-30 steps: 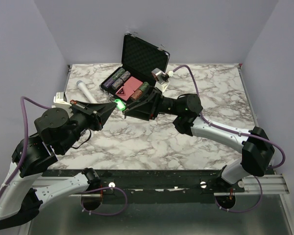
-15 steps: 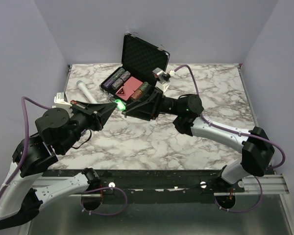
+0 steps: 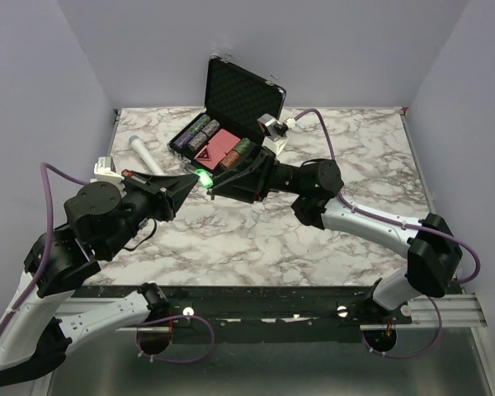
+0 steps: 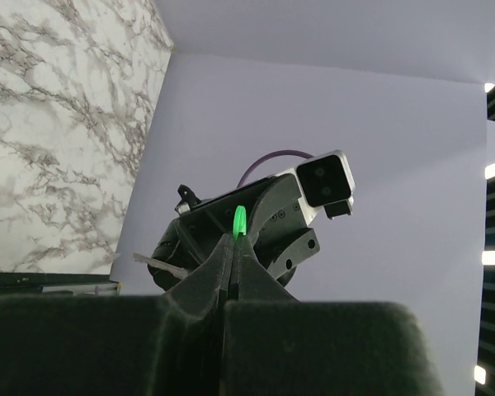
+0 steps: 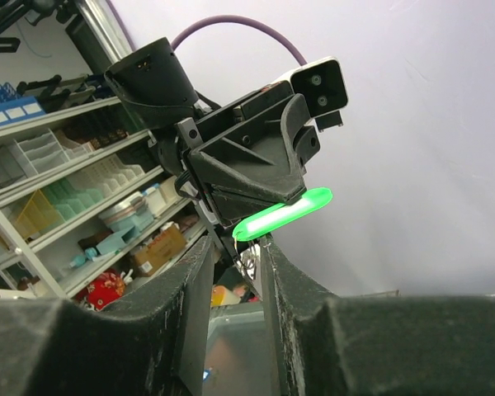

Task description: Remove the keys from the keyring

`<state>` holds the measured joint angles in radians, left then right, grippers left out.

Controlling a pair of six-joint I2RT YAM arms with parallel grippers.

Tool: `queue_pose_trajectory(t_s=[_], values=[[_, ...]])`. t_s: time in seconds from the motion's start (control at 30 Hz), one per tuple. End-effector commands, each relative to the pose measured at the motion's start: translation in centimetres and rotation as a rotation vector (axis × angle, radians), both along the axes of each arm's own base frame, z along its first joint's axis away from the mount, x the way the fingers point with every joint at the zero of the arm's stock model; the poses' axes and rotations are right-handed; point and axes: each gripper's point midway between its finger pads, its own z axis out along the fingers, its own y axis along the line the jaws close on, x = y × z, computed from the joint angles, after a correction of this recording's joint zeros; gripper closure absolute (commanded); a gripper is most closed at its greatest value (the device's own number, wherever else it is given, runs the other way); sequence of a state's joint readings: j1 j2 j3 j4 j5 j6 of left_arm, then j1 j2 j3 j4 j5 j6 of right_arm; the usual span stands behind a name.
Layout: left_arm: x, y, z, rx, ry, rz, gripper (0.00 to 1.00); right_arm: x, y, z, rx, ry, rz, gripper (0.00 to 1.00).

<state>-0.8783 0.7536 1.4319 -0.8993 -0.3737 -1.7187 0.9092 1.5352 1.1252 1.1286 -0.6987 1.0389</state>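
Observation:
The keys show as one bright green oval piece [image 3: 202, 176], held up in the air in front of the chip case. My left gripper [image 4: 235, 241] is shut on the edge of this green piece [image 4: 239, 221]. In the right wrist view the green piece [image 5: 282, 214] sticks out of the left gripper's jaws. The keyring [image 5: 252, 262], a thin metal loop, hangs just under it. My right gripper [image 5: 237, 243] faces the left one tip to tip, and its fingers stand apart on either side of the loop. Whether a finger touches the loop I cannot tell.
An open black chip case [image 3: 223, 140] with rows of poker chips lies behind the grippers at the back of the marble table [image 3: 256, 239]. To its left a white cylindrical microphone [image 3: 144, 153] rests on the table. Purple walls close in on three sides.
The left arm's body has shifted slightly to the right. Both grippers stay together at the green piece, with their jaws as before.

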Motion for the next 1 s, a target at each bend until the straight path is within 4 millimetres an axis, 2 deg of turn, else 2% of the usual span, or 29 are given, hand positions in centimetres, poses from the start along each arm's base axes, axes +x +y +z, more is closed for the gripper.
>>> queue_pose_trajectory(t_s=[0.0,0.73,0.97], values=[[0.1,0.3,0.2,-0.016,-0.003,0.013,1.0,-1.0,-0.5,0.8,0.028,-0.038,0.025,0.62],[-0.1,0.5,1.1,-0.033,-0.02,0.014,1.0,-0.7,0.3,-1.2,-0.023,-0.01,0.038,0.63],[-0.1,0.4,1.1,-0.032,-0.021,0.013,1.0,-0.5,0.3,-1.2,-0.023,-0.005,0.034,0.64]])
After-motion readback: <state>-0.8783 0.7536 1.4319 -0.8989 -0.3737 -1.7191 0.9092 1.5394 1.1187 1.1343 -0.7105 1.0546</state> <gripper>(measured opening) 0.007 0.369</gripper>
